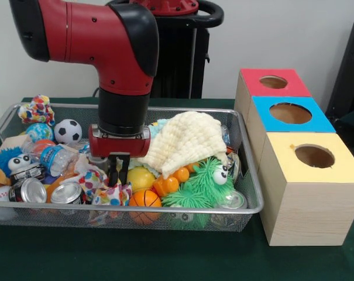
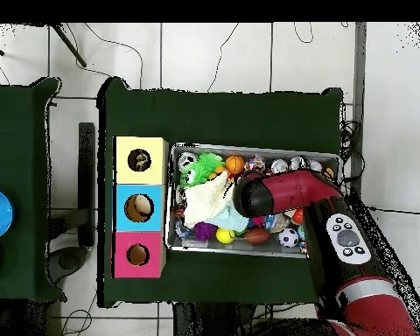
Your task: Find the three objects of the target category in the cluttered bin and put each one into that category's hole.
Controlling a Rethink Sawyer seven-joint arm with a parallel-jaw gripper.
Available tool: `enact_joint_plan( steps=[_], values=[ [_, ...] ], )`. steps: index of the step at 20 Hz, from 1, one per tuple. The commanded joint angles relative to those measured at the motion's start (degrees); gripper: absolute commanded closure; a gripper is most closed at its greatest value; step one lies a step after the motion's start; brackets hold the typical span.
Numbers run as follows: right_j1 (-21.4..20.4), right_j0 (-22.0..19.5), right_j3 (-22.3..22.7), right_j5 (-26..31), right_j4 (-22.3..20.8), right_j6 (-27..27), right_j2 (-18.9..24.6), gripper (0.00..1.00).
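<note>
We saw the gripper point(image 1: 119, 170) low in the bin point(image 1: 165, 209), its dark fingers point(image 1: 113, 173) close together and pinching the top of a spotted cloth point(image 1: 113, 193) just beneath them. That cloth lay bunched at the front rim, showing no clear long axis. We counted three spotted cloths: the pinched one, one point(image 1: 92, 178) just left of the gripper in the front view, and one point(image 1: 36, 110) well off at the far-left corner. The bin's long axis ran across the front view. Right of the gripper sat the waffle cloth point(image 1: 185, 140), and beyond the bin three boxes (red, blue, yellow), the yellow one's hole point(image 1: 314, 156) facing up.
</note>
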Motion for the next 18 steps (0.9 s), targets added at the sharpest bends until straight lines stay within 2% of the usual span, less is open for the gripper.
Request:
enact_joint_plan(
  steps=[1,8,14,18],
  values=[
    [2.4,0.2,-1.9,0.6,-3.7,-10.1,5.0,1.00],
    [1.1,0.8,-0.8,0.6,-2.9,-8.5,4.7,1.00],
    [-6.5,-0.5,4.2,6.8,3.3,-10.0,8.1,1.00],
    [-10.3,-0.3,5.8,10.4,6.4,-9.7,9.0,1.00]
  ],
)
